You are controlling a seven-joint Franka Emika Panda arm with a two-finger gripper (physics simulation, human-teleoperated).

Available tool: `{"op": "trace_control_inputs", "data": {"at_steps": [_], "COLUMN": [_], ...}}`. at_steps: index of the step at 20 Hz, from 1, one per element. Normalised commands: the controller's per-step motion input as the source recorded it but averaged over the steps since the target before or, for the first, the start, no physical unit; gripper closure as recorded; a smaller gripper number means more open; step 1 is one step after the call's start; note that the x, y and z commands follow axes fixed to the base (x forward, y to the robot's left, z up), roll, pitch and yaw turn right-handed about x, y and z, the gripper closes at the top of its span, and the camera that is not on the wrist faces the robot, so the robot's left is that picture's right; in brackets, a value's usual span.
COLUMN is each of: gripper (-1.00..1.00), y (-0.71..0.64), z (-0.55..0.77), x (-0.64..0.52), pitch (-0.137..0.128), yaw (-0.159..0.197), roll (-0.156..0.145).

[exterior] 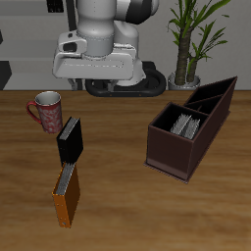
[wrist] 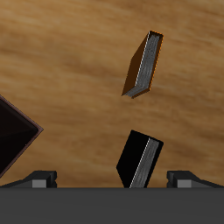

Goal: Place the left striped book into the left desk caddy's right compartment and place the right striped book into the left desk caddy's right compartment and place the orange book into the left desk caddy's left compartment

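orange book waits on the bare wood

nearby, a red mug (exterior: 45,110) and a black book (exterior: 70,140) stand just behind the orange book (exterior: 67,196), well apart from the left desk caddy (exterior: 176,149), which holds striped books (exterior: 184,125) in one well. the gripper (wrist: 112,179) hangs high above, fingers (wrist: 42,179) spread wide, holding nothing.

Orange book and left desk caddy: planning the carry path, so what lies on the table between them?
Nothing: in the exterior view the wood between the orange book and the left desk caddy is bare. The black book stands behind the orange one, off that line.
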Motion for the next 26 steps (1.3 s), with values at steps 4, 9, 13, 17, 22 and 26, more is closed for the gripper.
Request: {"op": "trace_control_inputs", "data": {"at_steps": [4, 9, 13, 17, 22, 26], "gripper": [-1.0, -1.0, -1.0, -1.0, -1.0, -1.0], "y": [-0.31, -0.16, -0.02, 0.0, -0.03, -0.38], "z": [0.12, 0.02, -0.09, -0.08, -0.1, 0.02], "x": [0.17, 0.34, 0.38, 0.38, 0.29, 0.32], "pitch": [-0.018, -0.012, 0.01, -0.006, 0.004, -0.003], "yaw": [-0.01, 0.01, 0.016, 0.045, 0.051, 0.034], "roll": [-0.034, -0.016, 0.003, 0.011, -0.004, -0.03]}}
